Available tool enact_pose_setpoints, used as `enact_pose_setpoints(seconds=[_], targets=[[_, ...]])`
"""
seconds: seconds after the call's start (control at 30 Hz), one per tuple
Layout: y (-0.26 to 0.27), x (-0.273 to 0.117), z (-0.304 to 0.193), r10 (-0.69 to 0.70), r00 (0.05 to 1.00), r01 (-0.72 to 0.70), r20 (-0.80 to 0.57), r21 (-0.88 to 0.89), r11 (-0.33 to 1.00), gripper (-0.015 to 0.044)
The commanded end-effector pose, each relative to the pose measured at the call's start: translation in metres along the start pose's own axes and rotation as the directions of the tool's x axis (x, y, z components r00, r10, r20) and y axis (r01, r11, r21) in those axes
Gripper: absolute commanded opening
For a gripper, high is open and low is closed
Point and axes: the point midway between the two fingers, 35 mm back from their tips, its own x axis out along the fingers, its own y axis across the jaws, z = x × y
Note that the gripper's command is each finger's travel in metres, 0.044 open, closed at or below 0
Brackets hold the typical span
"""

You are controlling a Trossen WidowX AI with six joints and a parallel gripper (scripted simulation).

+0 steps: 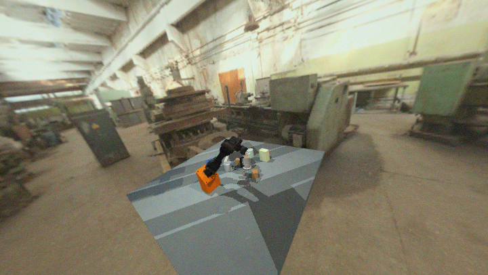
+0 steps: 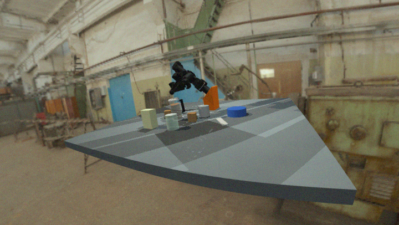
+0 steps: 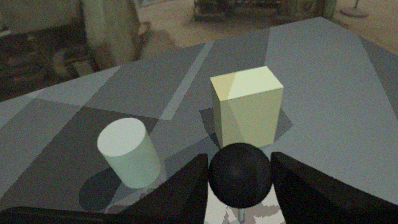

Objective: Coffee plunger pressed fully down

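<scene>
The coffee press point(image 1: 247, 162) point(image 2: 175, 108) stands upright on the grey table point(image 1: 221, 231) point(image 2: 251, 156) point(image 3: 325, 60), among small blocks. Its black ball-shaped plunger knob point(image 3: 240, 175) sits between my two dark fingers in the wrist view, with the thin rod and the press lid point(image 3: 261, 212) just below it. My gripper point(image 3: 239, 161) point(image 1: 242, 150) point(image 2: 173, 90) is shut on the knob from above, over the press. The press body is mostly hidden in the wrist view.
A pale yellow block point(image 3: 247, 107) point(image 2: 149, 118) point(image 1: 263, 154) and a pale green cylinder point(image 3: 131, 152) point(image 2: 172, 121) point(image 1: 250, 152) stand just beyond the press. Two brown cubes point(image 2: 192, 116) point(image 2: 167, 112), a grey cylinder point(image 2: 204, 111) and a blue disc point(image 2: 236, 111) are nearby. The orange arm base point(image 1: 207, 181) point(image 2: 211, 97) stands behind.
</scene>
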Motion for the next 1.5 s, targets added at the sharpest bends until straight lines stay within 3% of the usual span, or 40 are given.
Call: enact_pose_setpoints(seconds=[0.0,1.47], targets=[[-0.0010,0.0062,-0.0160,-0.013,0.999,0.011,-0.049,-0.038,0.999,0.0118],[0.0029,0.0122,-0.0065,-0.010,0.999,0.009,-0.035,-0.024,1.000,0.0118]])
